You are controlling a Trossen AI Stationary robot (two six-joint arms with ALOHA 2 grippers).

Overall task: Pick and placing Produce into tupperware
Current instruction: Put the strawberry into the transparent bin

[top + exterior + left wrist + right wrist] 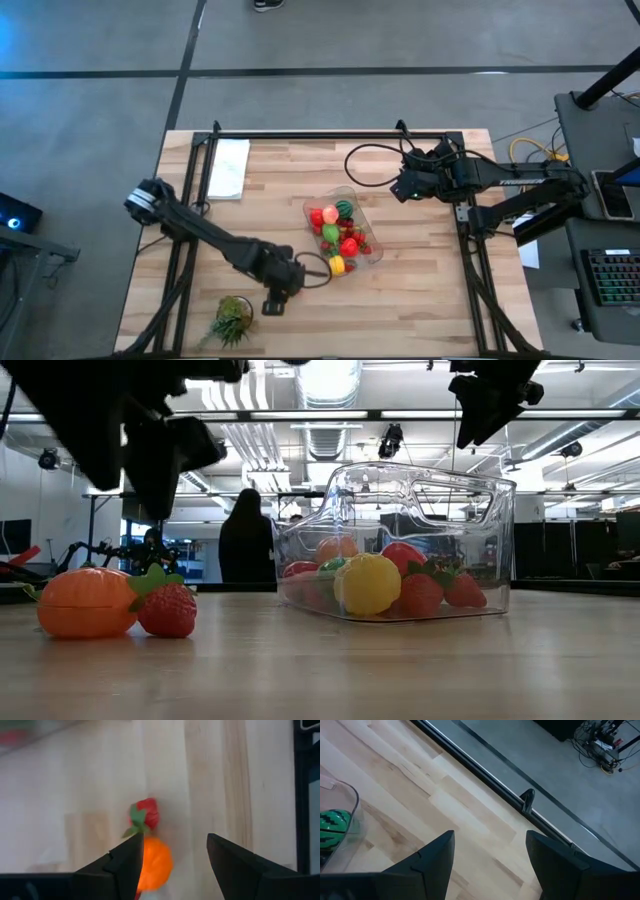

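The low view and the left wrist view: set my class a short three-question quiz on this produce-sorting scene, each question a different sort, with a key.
1. True or false: the orange fruit and the loose strawberry are inside the tupperware.
2. Multiple choice: the left gripper is (a) shut on the strawberry, (b) open above the two loose pieces, (c) inside the container.
3. Fill in: the leafy green tuft stands near the table's ____ edge, by the left arm.

Key: 1 false, they lie on the table outside it; 2 b; 3 near.
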